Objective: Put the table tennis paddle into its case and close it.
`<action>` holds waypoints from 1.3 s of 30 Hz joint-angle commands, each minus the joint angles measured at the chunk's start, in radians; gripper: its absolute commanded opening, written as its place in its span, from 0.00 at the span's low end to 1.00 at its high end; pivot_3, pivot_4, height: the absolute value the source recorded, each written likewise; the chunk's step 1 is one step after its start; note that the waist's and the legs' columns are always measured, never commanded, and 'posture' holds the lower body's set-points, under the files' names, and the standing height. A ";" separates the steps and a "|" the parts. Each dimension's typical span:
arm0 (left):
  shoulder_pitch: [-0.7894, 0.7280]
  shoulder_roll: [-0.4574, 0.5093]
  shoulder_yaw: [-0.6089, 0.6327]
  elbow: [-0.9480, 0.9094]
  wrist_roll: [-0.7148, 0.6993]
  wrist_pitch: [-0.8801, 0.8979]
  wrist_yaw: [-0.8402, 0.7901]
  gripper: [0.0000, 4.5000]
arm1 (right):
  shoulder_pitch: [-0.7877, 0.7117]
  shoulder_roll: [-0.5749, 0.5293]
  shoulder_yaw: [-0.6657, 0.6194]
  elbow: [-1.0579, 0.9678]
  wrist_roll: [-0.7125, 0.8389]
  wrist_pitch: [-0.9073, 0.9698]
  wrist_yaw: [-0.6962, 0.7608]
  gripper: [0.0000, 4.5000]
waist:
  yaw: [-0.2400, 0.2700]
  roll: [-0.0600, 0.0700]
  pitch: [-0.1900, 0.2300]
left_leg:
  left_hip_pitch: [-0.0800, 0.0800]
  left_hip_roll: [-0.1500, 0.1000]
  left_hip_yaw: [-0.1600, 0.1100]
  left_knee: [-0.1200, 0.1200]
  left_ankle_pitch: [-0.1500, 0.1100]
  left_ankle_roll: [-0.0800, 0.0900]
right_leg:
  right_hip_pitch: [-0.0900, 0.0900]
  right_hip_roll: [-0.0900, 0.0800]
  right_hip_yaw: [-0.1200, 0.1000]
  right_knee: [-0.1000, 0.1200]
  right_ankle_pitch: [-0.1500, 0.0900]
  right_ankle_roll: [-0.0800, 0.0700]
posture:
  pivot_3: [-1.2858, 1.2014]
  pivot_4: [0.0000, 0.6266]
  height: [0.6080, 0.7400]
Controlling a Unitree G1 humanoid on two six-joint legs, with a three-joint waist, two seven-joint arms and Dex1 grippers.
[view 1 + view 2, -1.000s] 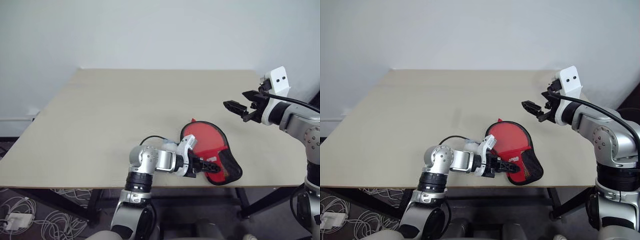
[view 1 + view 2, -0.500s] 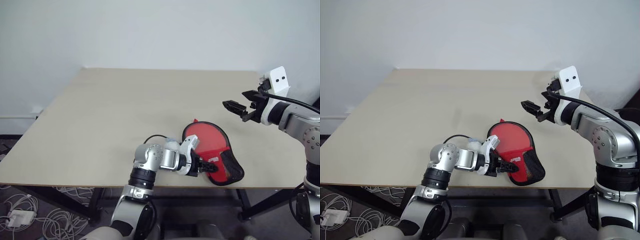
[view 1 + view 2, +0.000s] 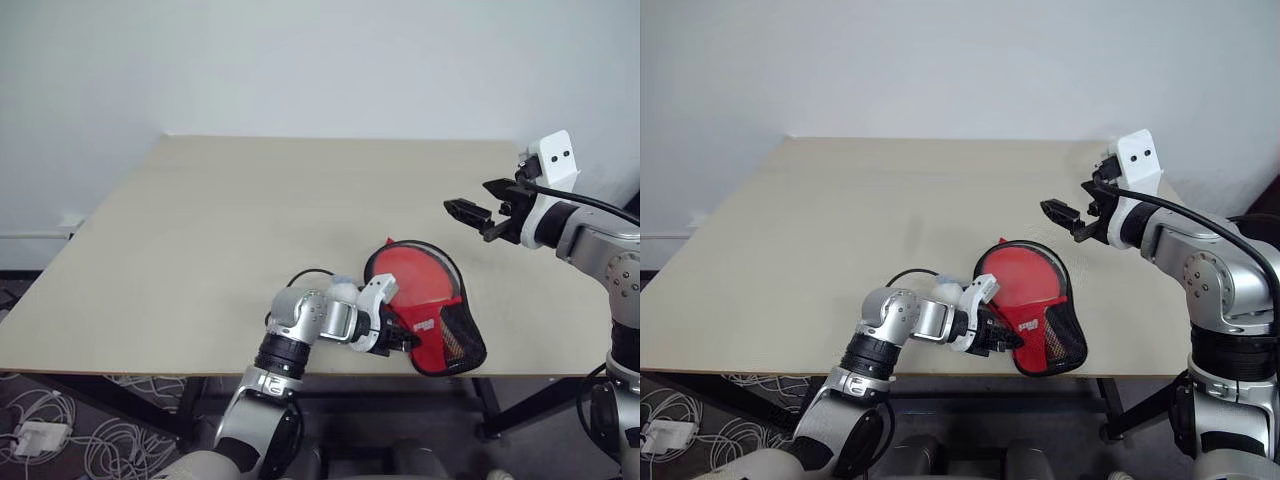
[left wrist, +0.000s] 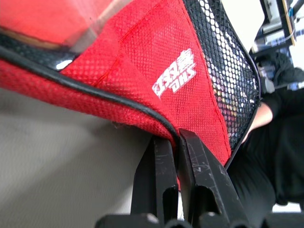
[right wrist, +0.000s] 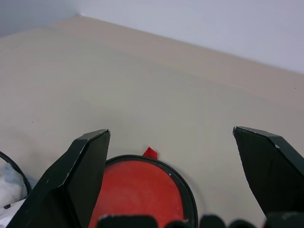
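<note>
1. Here, at the lower right of the head view, the red paddle case (image 3: 428, 312) lies near the front edge of the beige surface (image 3: 250, 230), its black mesh end (image 3: 462, 335) toward the lower right corner and a small red pull tab (image 3: 388, 241) at its round top.

2. The left gripper (image 3: 403, 340) has its two black fingers (image 4: 159, 178) pressed together on the case's black-trimmed edge just below the white logo (image 4: 174, 80), pinching fabric; the pinched flap now stands raised off the surface.

3. The right gripper (image 3: 478, 217) hangs in the air at the right of the frame, above and well apart from the case, with its fingers (image 5: 83, 166) spread wide and nothing between them.

4. A smooth red round face shows inside the case's black rim; it may be the table tennis paddle's blade, though no handle can be made out, so whether the paddle is seated cannot be told.

5. Judging by the woven fabric and mesh, the case is likely light, soft and floppy, folding wherever it is lifted; the firmer piped rim or the tab looks the surer place to hold, and a single pinch could drag the whole pouch instead of parting it.

6. Compared with a second ago, the left gripper has gone from fully spread over the logo to shut on the edge, and the lower flap has lifted and bunched; the right gripper has not changed.
</note>
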 commanded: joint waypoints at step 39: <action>0.148 0.354 -0.054 -0.304 -0.835 0.144 0.432 0.00 | -0.061 0.029 0.062 -0.014 0.014 -0.008 0.036 1.00 | 0.001 0.001 0.000 | -0.002 0.000 0.001 -0.001 0.000 0.000 | -0.004 0.000 0.002 0.001 0.001 -0.004 | 0.52 0.00 0.96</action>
